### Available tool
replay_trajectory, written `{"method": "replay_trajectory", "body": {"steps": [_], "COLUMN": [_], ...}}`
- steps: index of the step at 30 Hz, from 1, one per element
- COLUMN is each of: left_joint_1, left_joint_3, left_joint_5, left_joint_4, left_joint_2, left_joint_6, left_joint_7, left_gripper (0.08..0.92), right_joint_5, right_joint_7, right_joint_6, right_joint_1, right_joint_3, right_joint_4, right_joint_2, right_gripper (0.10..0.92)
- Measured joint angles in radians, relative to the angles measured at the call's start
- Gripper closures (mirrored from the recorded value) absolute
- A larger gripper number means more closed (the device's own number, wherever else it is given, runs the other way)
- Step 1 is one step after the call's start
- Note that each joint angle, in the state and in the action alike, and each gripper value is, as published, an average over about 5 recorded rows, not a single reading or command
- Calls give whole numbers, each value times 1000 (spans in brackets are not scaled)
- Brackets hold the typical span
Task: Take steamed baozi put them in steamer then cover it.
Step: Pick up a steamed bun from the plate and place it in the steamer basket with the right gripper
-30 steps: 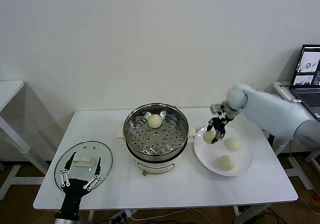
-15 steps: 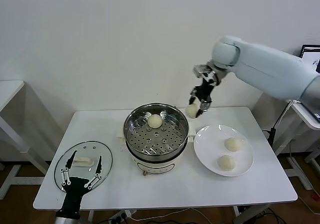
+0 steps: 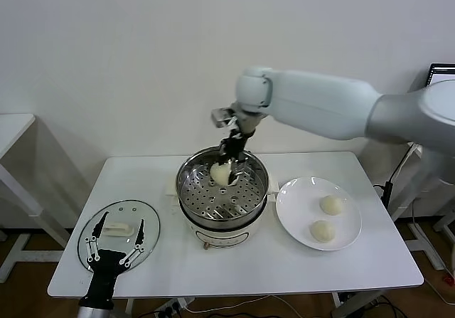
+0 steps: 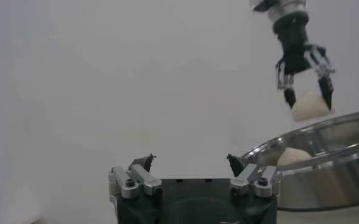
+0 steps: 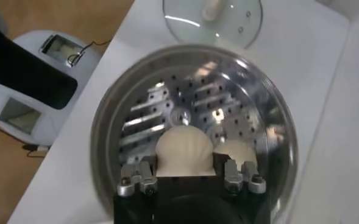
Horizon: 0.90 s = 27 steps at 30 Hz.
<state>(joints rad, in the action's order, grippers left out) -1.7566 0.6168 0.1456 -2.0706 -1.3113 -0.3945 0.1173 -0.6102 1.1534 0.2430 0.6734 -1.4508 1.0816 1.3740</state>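
Note:
My right gripper is shut on a cream-white baozi and holds it just above the steamer, a shiny steel pot on a white base. Another baozi lies on the perforated tray right beside the held one; in the head view the two overlap. In the left wrist view the held baozi hangs above the pot's rim. Two more baozi lie on a white plate. The glass cover lies flat at the table's front left. My left gripper is open and empty over it.
The white table's front edge lies close below the pot. A laptop stands at the far right, off the table. Another white table shows at the far left. In the right wrist view the cover lies beyond the pot.
My right gripper has lifted a baozi off the plate and carried it up and left to above the steamer. The plate now holds two. The left arm has not moved.

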Motion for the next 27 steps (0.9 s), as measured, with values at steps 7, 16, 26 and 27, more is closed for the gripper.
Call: {"method": "replay_trajectory", "body": {"steps": [7,16,26,27], "left_joint_1": [3,3,4,4], "left_joint_3": [-3,-4,-4,-4], "left_joint_5": [0,-1,-1,-1], "left_joint_4": [5,12,13,13], "left_joint_2": [-1,1,4,4], "left_joint_6": [-3,-8,-9,-9], "left_joint_7": [1,3,4,4], "left_gripper": [177,177,177,177], "right_joint_5": [-3,4,6,7], "right_joint_7": [-58,-108,-140,-141], "right_joint_6": [23,31,34,34], "right_joint_1": [-40,-83,-108,-108], "right_joint_3": [-21,-32,-30,-28], "right_joint_4": [-43,-96,-114,-112], "right_joint_2": [78,136,152,151], "right_gripper": [397,389,224,213]}}
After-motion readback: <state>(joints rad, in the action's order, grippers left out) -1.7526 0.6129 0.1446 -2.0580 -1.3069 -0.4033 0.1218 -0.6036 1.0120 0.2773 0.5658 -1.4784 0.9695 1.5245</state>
